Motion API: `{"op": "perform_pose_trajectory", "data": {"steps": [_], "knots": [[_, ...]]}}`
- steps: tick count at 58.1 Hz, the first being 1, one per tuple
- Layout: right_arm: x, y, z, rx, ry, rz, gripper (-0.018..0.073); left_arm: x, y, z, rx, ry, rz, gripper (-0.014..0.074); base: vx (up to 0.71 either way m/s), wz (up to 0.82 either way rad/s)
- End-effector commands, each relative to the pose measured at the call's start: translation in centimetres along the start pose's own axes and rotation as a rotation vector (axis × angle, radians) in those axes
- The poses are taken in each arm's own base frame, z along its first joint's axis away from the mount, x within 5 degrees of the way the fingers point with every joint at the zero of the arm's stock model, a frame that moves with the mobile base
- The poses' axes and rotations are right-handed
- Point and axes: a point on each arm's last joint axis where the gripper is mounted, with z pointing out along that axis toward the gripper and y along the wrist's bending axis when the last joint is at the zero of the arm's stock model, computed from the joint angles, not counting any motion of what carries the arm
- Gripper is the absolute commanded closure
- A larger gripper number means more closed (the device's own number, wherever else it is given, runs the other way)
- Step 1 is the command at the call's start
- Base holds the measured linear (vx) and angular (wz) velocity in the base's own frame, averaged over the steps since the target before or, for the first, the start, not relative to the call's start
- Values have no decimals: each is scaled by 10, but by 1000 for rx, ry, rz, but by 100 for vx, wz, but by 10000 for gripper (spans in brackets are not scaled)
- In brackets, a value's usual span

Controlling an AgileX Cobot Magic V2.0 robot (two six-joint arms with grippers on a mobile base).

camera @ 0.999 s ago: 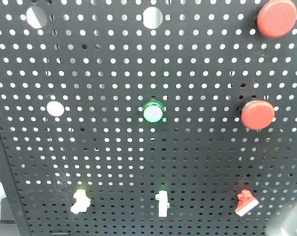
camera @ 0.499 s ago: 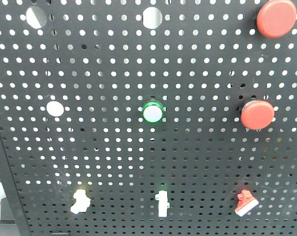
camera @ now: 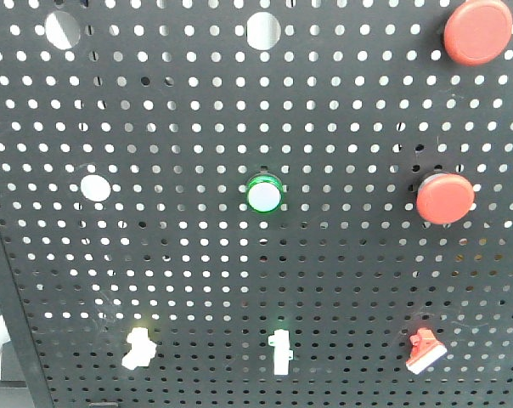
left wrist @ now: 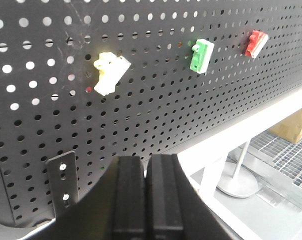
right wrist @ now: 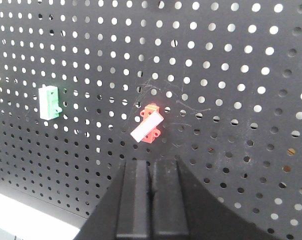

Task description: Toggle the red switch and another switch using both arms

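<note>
The red switch (camera: 425, 351), small with a white lever tip, sits low on the right of the black pegboard (camera: 341, 280). In the right wrist view the red switch (right wrist: 150, 125) is just above my right gripper (right wrist: 151, 167), which is shut and empty, a short gap below it. The other switch (camera: 138, 348), pale yellow-white, sits low on the left. In the left wrist view this pale switch (left wrist: 110, 73) is up and left of my left gripper (left wrist: 146, 162), which is shut on nothing and well short of it. Neither gripper shows in the front view.
A slim white toggle with a green side (camera: 279, 351) sits between the two switches. Higher up are a green-ringed button (camera: 264, 195), two big round red buttons (camera: 444, 198) (camera: 478, 31) and a white cap (camera: 94, 188). A white frame rail (left wrist: 271, 115) runs under the board.
A grey shape that showed at the lower right corner of the front view two seconds ago has left the frame. The switches look unchanged.
</note>
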Motion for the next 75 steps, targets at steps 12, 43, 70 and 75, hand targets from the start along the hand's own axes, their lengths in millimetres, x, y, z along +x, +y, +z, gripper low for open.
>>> {"op": "perform_pose_trajectory", "data": {"steps": [12, 43, 70, 75], "knots": [[-11, -4, 0, 39, -34, 11, 566, -15, 9, -7, -130, -90, 182, 594, 0, 0], [-11, -4, 0, 39, -33, 13, 566, 87, 41, -36, -547, -258, 91, 594, 0, 0], [-11, -4, 0, 39, -34, 15, 566, 93, 38, -39, -548, -195, 110, 594, 0, 0], [-11, -4, 0, 39, -34, 15, 566, 93, 38, -39, -548, -195, 110, 594, 0, 0]]}}
